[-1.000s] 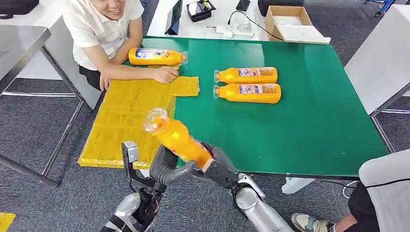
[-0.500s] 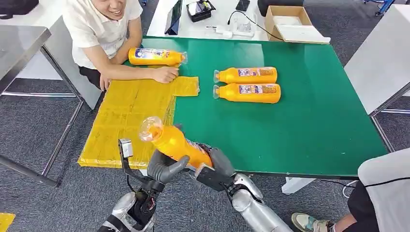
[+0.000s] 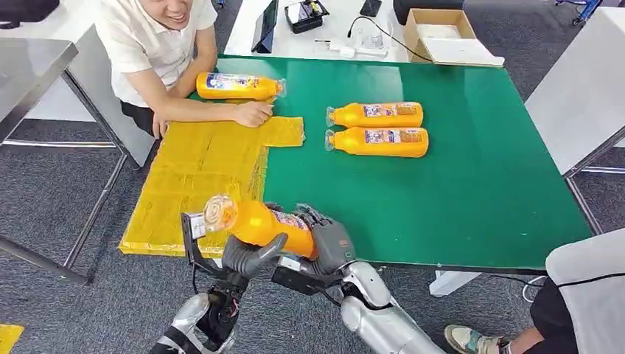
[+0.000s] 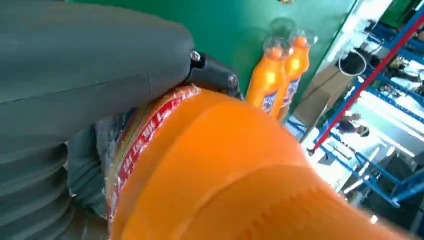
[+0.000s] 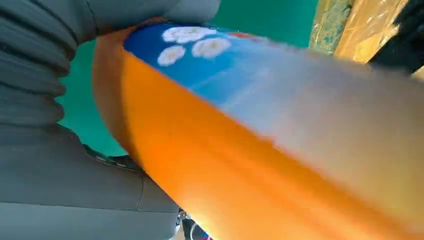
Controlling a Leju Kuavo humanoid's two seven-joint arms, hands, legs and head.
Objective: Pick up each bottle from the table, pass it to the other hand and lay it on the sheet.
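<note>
Right now the held bottle (image 3: 258, 223) of orange liquid lies almost level above the near edge of the green table (image 3: 472, 184), its clear cap end pointing toward the yellow sheet (image 3: 191, 177) and its labelled base toward the robot's right. Both hands are on it: the right hand (image 3: 324, 243) is opening at the base end, fingers straightened beside the label, while the left hand (image 3: 247, 254) cups the body from beneath with its thumb against the orange side. In the left wrist view the bottle (image 4: 240, 175) presses against that hand's grey cover.

Farther out, two bottles (image 3: 377, 129) lie side by side on the bare green table, caps toward the sheet. Another bottle (image 3: 237, 86) lies at the table's far left corner, just beyond the sheet, next to a seated person's forearm; that person's hand (image 3: 253, 114) rests on the sheet's far edge. A cardboard box (image 3: 442, 33) sits on the white table behind.
</note>
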